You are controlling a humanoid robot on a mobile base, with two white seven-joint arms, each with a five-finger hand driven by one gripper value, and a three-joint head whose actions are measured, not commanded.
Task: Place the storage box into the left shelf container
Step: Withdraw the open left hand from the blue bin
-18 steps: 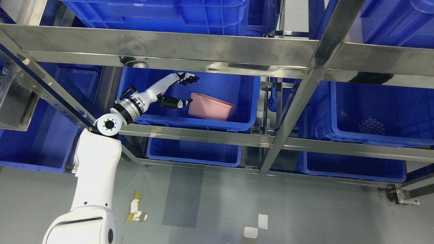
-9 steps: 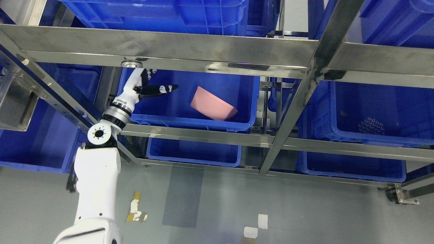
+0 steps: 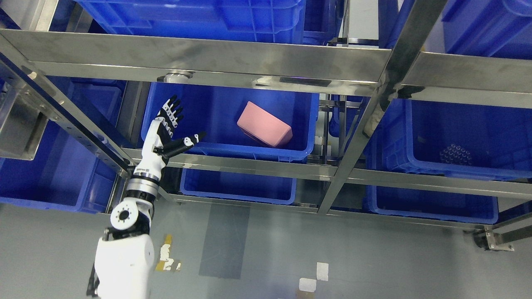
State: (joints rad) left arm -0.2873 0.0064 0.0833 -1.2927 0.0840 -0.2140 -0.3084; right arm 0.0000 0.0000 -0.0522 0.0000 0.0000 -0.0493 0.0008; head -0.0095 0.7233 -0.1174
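Note:
The pink storage box point(image 3: 264, 129) lies upside down and tilted inside the blue shelf container point(image 3: 232, 149) in the left bay of the steel rack. My left hand point(image 3: 172, 131) is open with fingers spread, in front of the container's left front corner, well apart from the box and holding nothing. Its white arm rises from the lower left. The right arm does not show.
Steel rack beams point(image 3: 208, 54) and a slanted post point(image 3: 357, 137) frame the bays. More blue bins sit at the far left point(image 3: 54, 166), at the right point(image 3: 453, 141), below point(image 3: 237, 187) and above. Grey floor with tape marks point(image 3: 168, 253) lies below.
My left hand has let go of the pink box and drawn back down and out of the container. The box has tipped over and come to rest inside the container.

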